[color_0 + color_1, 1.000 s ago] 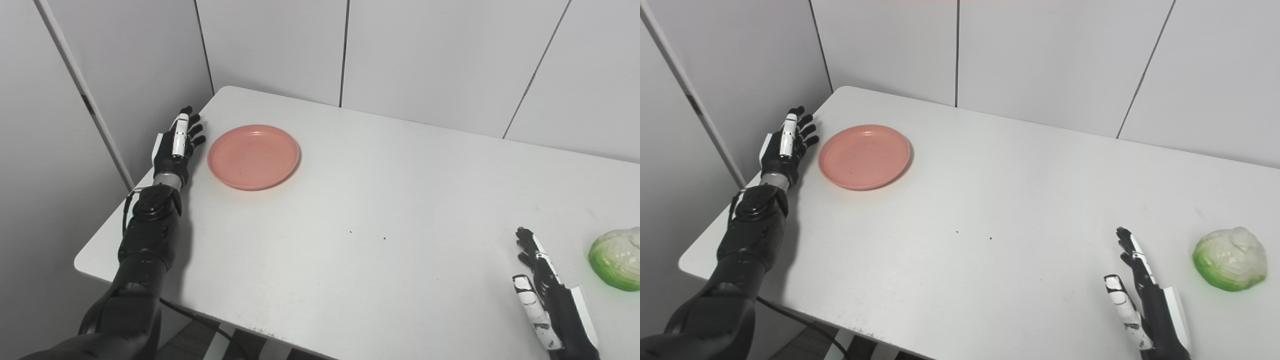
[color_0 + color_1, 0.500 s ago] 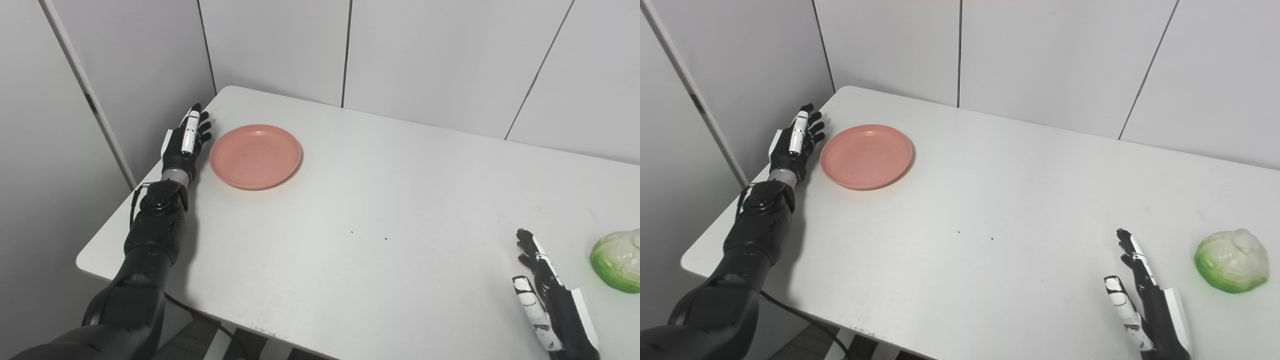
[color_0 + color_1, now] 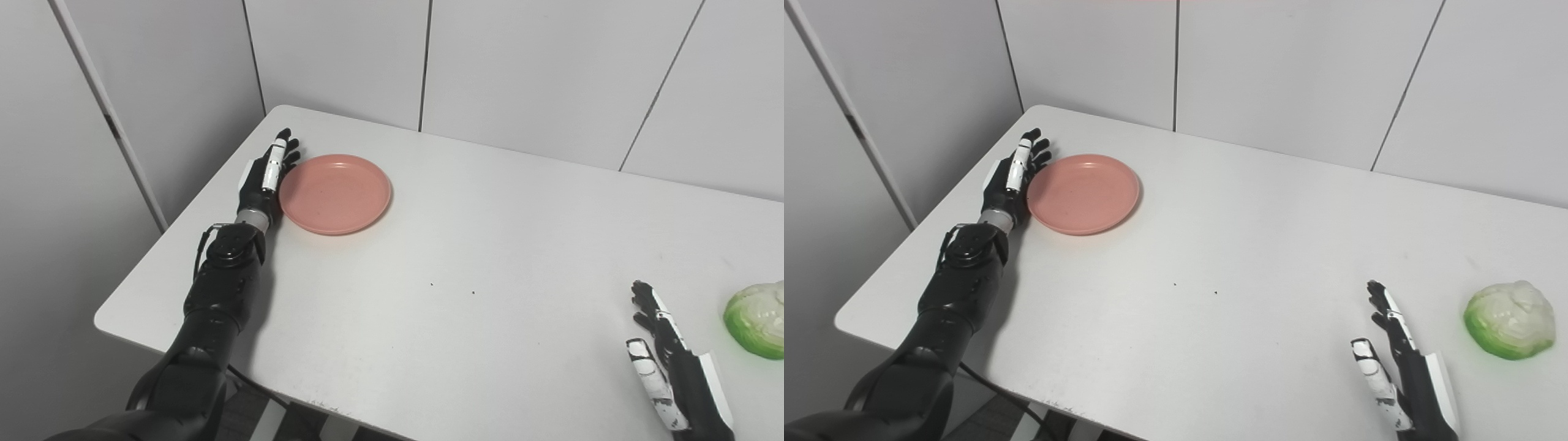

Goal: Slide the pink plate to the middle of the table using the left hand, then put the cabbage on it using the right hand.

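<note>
The pink plate [image 3: 335,193] lies flat on the white table [image 3: 465,245], in its far left part. My left hand [image 3: 264,177] stands open on edge with its fingers straight, pressed against the plate's left rim. The green and white cabbage [image 3: 1510,320] rests near the table's right edge. Left of the cabbage and a little nearer to me, my right hand [image 3: 1399,361] stands open with nothing in it, a clear gap between them.
Grey wall panels [image 3: 520,61] rise behind the table and along its left side. Two small dark specks [image 3: 452,288] mark the tabletop near its middle. The table's front edge [image 3: 245,380] runs close to my left arm.
My left hand has swung right onto the table and met the plate's left rim; the plate has slid a short way to the right. The right hand and the cabbage have stayed put.
</note>
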